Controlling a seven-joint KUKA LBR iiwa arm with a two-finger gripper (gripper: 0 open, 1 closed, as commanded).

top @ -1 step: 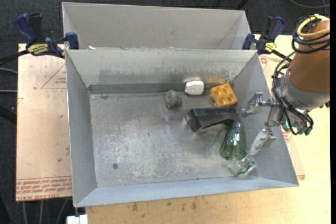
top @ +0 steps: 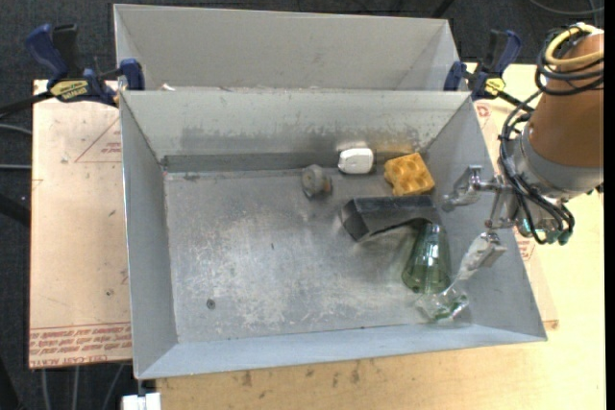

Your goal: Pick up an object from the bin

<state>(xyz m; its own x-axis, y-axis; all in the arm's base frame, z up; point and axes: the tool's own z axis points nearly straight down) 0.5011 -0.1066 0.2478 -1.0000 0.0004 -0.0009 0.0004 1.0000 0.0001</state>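
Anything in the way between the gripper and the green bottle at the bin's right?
Nothing visible. The gripper hangs open over the bin's right wall, and the green bottle lies just left of it, bare metal between. The dark bracket lies up-left of the bottle, a small clear piece below it; neither blocks the path.

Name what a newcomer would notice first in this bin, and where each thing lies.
The yellow holed block stands out near the back right of the bin, beside a white oval piece. In front of them a green see-through bottle lies next to a dark angled bar. The end effector hangs open over the right wall, holding nothing.
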